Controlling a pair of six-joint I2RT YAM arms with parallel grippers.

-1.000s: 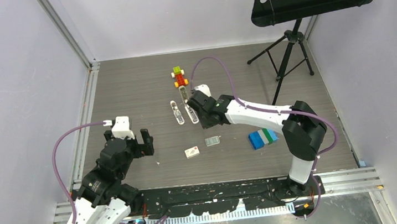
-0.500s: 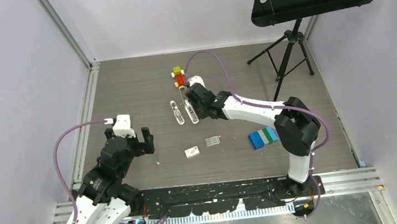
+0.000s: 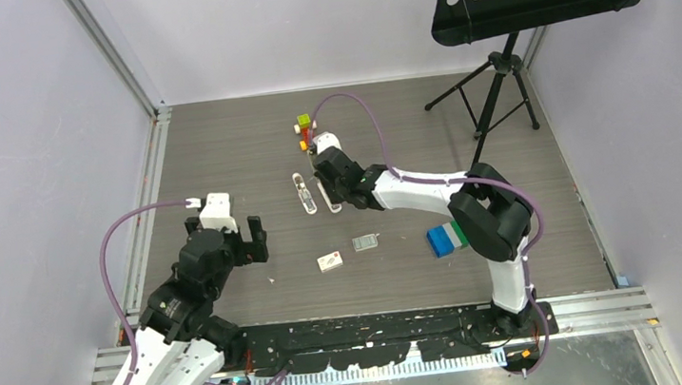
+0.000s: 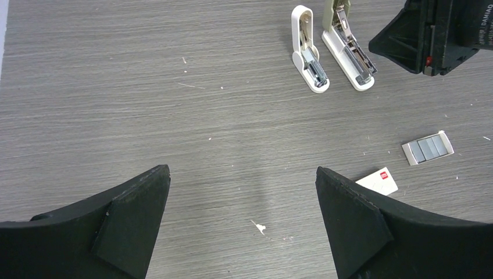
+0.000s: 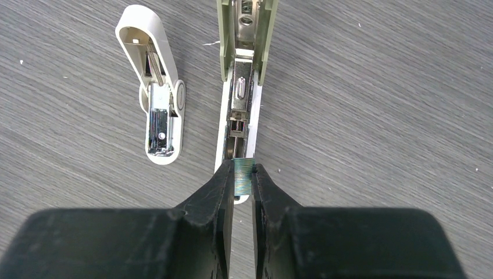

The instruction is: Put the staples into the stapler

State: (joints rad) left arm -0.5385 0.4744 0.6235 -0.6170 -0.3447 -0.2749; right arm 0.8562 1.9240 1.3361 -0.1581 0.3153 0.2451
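Observation:
The stapler (image 5: 243,87) lies opened out flat on the table, grey-beige top far, white base near, its metal channel showing. My right gripper (image 5: 244,168) is shut on a small silvery block of staples (image 5: 244,178), held just above the near end of the channel. In the top view the right gripper (image 3: 332,176) covers most of the stapler (image 3: 330,201). The white carton with a red mark (image 3: 330,261) lies nearer the arms. My left gripper (image 4: 243,203) is open and empty, high over bare table.
A stubby white stapler (image 5: 156,87) lies just left of the task stapler. A small tray of staples (image 3: 365,242) sits by the carton. A blue-green-white box (image 3: 447,237) is right, toy bricks (image 3: 305,127) behind, and a music stand (image 3: 499,90) at the far right.
My right gripper has moved away from the arms and slightly left along the stapler, staples still in it. The left arm has hardly moved.

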